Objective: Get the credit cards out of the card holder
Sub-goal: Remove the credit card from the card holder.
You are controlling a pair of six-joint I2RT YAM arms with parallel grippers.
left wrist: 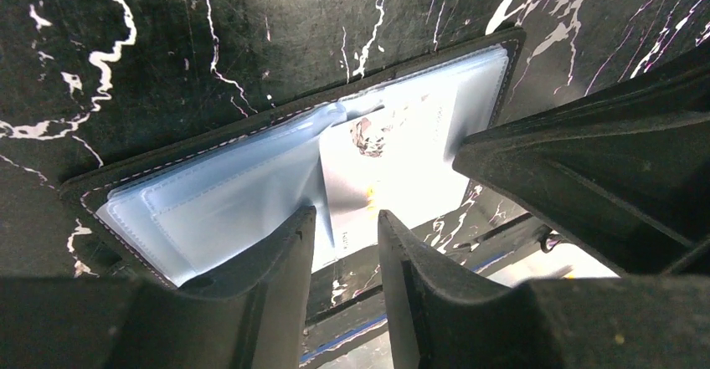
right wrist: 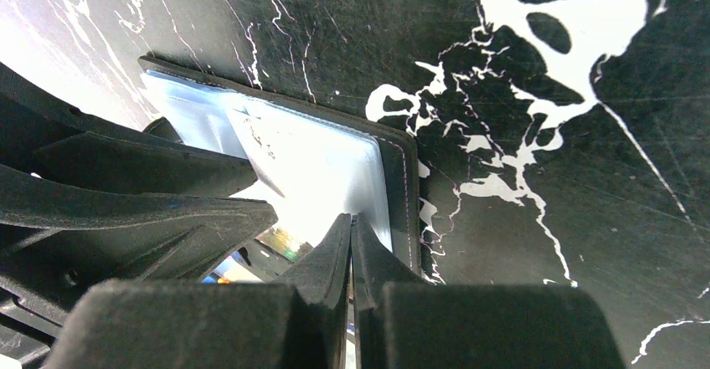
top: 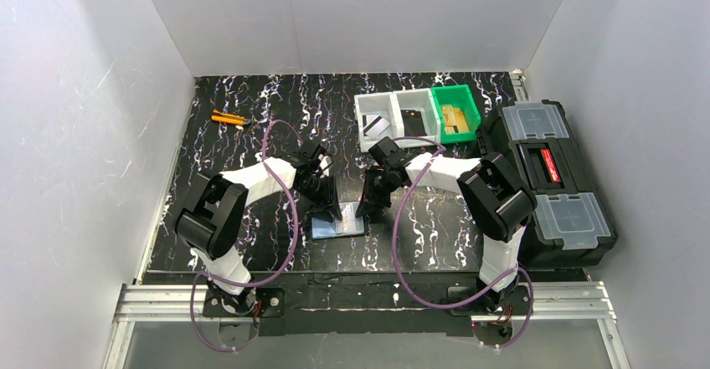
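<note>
The black card holder (top: 339,225) lies open on the marbled table between the two arms, its glossy blue-grey sleeves (left wrist: 226,202) facing up. A silvery credit card (left wrist: 393,156) lies on its right half, and the card's near edge reaches past the holder's rim. My left gripper (left wrist: 346,222) hovers over that near edge. It is open, with a narrow gap between the fingers and nothing in it. My right gripper (right wrist: 352,222) is shut, its tips resting on the sleeve just inside the holder's stitched right border (right wrist: 403,185). Another grey card (top: 377,126) lies in a white bin.
At the back, two white bins (top: 393,101) stand beside a green bin (top: 456,93) holding tan blocks. A large black toolbox (top: 553,181) with clear lids fills the right side. An orange tool (top: 228,119) lies at the far left. In the right wrist view, the left gripper's fingers (right wrist: 126,193) crowd the left.
</note>
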